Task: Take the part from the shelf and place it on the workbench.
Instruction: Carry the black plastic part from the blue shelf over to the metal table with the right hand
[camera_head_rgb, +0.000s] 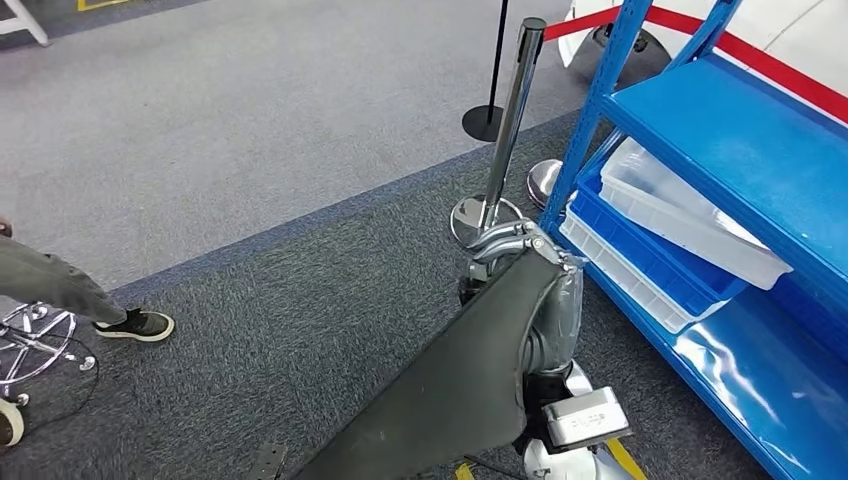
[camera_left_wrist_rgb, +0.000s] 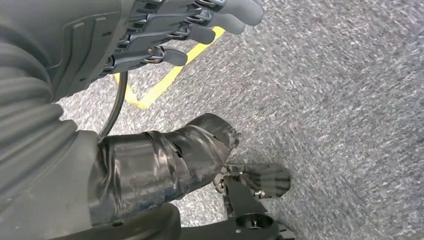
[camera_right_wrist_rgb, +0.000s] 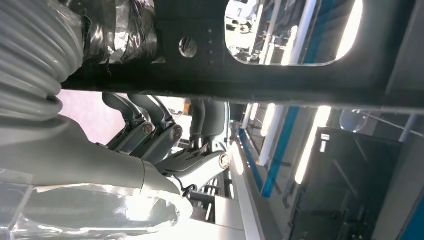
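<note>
Part: you have the dark grey sheet-like part (camera_head_rgb: 450, 385) nearest you, a long flat panel slanting up from the lower edge of the head view toward the blue shelf (camera_head_rgb: 740, 140); it is off the shelf, carried over the carpet just beside the shelf's near post.
Right hand: your right hand (camera_head_rgb: 520, 243) sits at the part's upper end, nearest the shelf post; its fingers (camera_head_rgb: 497, 240) curl over the panel's top edge, clamped on it. In the right wrist view the right hand (camera_right_wrist_rgb: 165, 145) lies under the dark panel (camera_right_wrist_rgb: 280, 55), which has a rounded window cut in it.
Left hand: your left hand (camera_left_wrist_rgb: 165, 35) hangs over the carpet, away from the shelf; its fingers (camera_left_wrist_rgb: 200, 32) are stretched out side by side with nothing in them.
Carpet: grey carpet floor (camera_head_rgb: 300, 320) runs from the shelf's foot outward, with a yellow tape line (camera_left_wrist_rgb: 165, 80) on it.
Trays: on the shelf's lower level you see a clear tray (camera_head_rgb: 690, 215) resting tilted on a blue tray (camera_head_rgb: 650, 260).
Barrier: a chrome post (camera_head_rgb: 505, 130) stands just beside the shelf's near corner, a red belt (camera_head_rgb: 580, 22) running from its top behind the shelf.
Person: well apart from the shelf, a person's leg and shoe (camera_head_rgb: 135, 322) rest by a chair base (camera_head_rgb: 30, 350).
</note>
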